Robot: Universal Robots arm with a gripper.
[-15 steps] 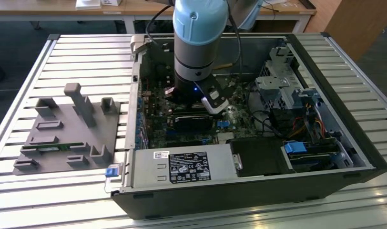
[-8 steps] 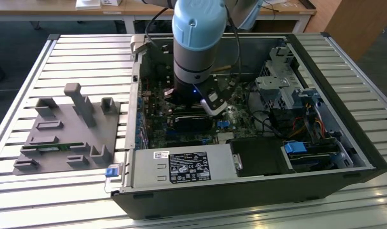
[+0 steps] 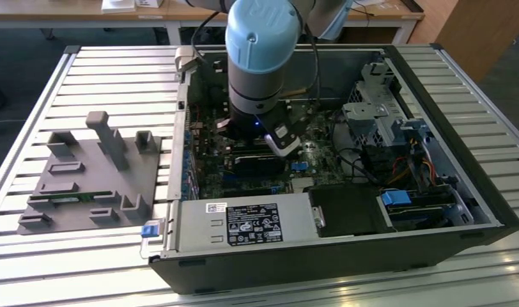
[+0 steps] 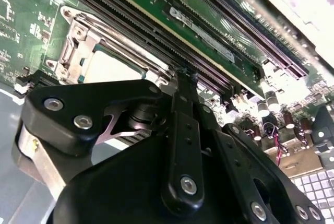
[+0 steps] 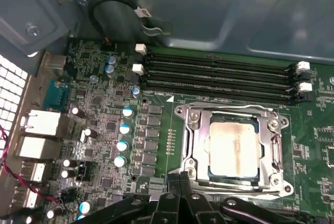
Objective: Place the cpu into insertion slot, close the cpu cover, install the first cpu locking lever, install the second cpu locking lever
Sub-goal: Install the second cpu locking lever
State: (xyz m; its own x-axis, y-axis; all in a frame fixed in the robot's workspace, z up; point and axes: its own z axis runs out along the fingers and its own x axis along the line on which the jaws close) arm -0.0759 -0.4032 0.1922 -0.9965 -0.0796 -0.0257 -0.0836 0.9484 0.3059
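The cpu [image 5: 233, 148], a silvery square chip with a brownish smear on top, lies in the insertion slot [image 5: 183, 113] on the green board. The grey metal cpu cover [image 5: 272, 139] lies flat around it, the chip showing through its window. My gripper [image 5: 180, 178] hovers just beside the socket's edge, fingertips pressed together with nothing between them. In the second wrist view the black gripper [image 4: 182, 75] points at the board next to the cpu [image 4: 112, 67] and its cover [image 4: 78, 38]. In the exterior view the arm reaches down into the open computer case, and the gripper [image 3: 275, 142] is low over the motherboard.
Long black memory slots [image 5: 219, 72] run beside the socket. Capacitors [image 5: 127, 130] and rear ports [image 5: 39, 125] lie on its other side. Case walls [image 3: 464, 128], a drive cage [image 3: 371, 115] and the power supply [image 3: 242, 224] hem the arm in. A grey fixture [image 3: 93, 173] sits at the exterior view's left.
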